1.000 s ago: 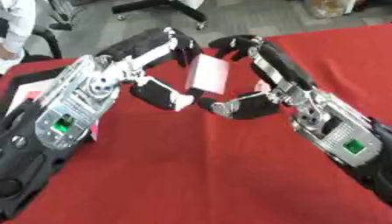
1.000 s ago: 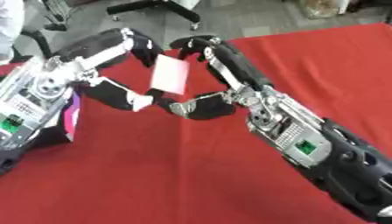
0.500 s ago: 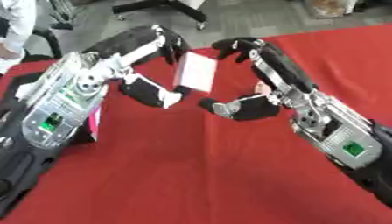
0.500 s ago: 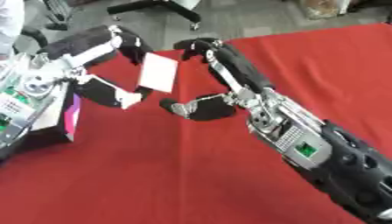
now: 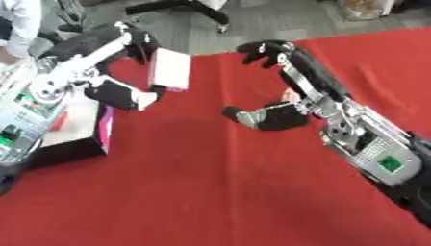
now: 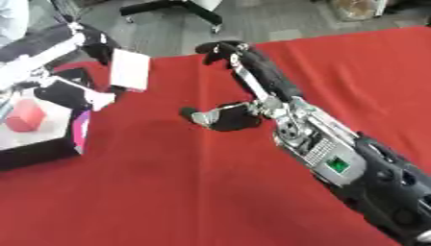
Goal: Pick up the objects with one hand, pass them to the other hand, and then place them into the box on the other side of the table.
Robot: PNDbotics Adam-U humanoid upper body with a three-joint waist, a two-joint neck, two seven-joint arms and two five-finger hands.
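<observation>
An office or lab room: grey carpet floor runs along twelve o'clock, with the black star base of a swivel chair at eleven o'clock, beyond a tabletop under red cloth.

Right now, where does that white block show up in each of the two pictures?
Left eye view: the white block is upper left of centre, held in the left robot hand.
Right eye view: it sits further left, near the top, to the right of the box.
Shared landmark: the right robot hand, empty, near the middle of the red cloth.
</observation>
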